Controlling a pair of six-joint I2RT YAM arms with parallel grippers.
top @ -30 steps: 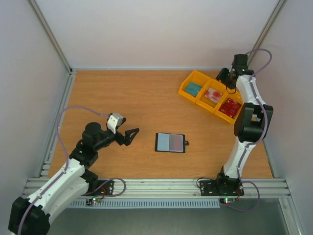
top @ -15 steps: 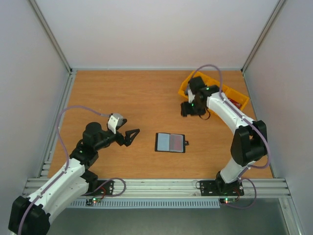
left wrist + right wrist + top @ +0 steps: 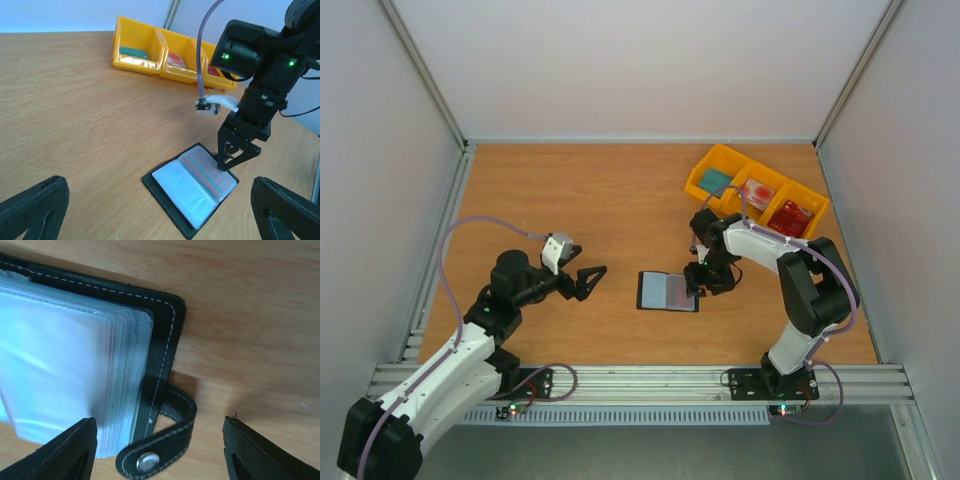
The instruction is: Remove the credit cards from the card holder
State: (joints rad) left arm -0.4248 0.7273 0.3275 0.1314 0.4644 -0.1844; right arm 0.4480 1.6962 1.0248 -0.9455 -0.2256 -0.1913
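Observation:
The card holder [image 3: 667, 291] lies open on the table, a dark cover with clear plastic sleeves [image 3: 192, 186]. A red card edge [image 3: 202, 172] shows through the right sleeve. My right gripper [image 3: 701, 281] stands low over the holder's right edge, open. In the right wrist view its fingers [image 3: 75, 450] straddle the sleeve stack [image 3: 60, 365] and the black closure tab [image 3: 165, 440], touching neither. My left gripper [image 3: 590, 283] hovers left of the holder, wide open and empty, pointing at it [image 3: 159, 200].
A yellow three-compartment tray [image 3: 735, 158] stands at the back right, holding a teal card [image 3: 716, 181], a red-and-white card [image 3: 756, 192] and a red card [image 3: 792, 217]. Frame posts and side walls bound the table.
My right arm swung from above the yellow tray down to the holder's right edge, its jaws widening. The left arm and the holder stayed put.

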